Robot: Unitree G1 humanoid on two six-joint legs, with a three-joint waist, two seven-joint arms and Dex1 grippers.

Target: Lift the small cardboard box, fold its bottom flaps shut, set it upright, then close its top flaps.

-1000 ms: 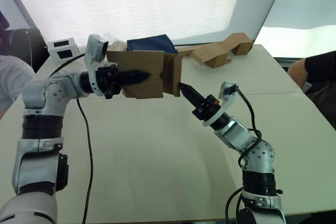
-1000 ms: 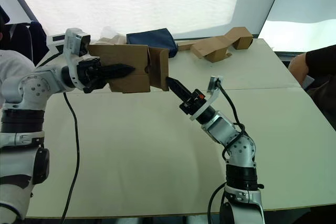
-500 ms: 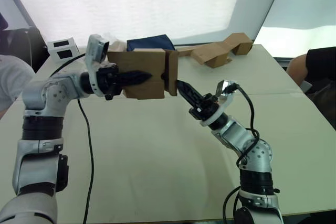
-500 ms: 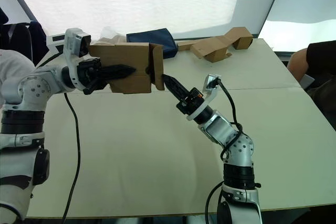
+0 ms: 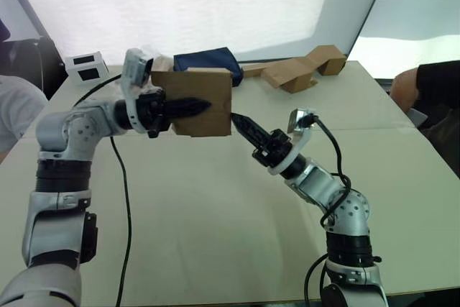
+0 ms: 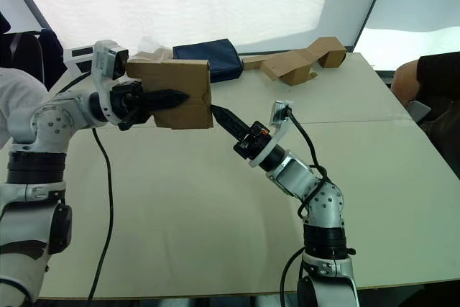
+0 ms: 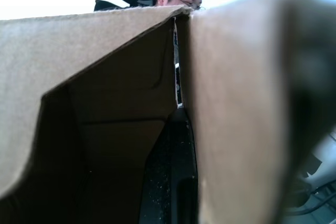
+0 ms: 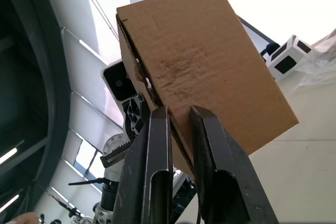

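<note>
While the left gripper [image 5: 192, 107] clamps the small cardboard box [image 6: 180, 91] aloft over the surface's [image 5: 215, 221] far left, the right gripper [image 5: 237, 121], fingers nearly together and empty, presses its end; pushing off-centre could twist the box loose.

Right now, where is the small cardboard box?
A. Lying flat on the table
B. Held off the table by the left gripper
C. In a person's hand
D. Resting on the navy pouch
B: the left gripper clamps the small cardboard box in the air above the table, while the right gripper touches its side.
</note>
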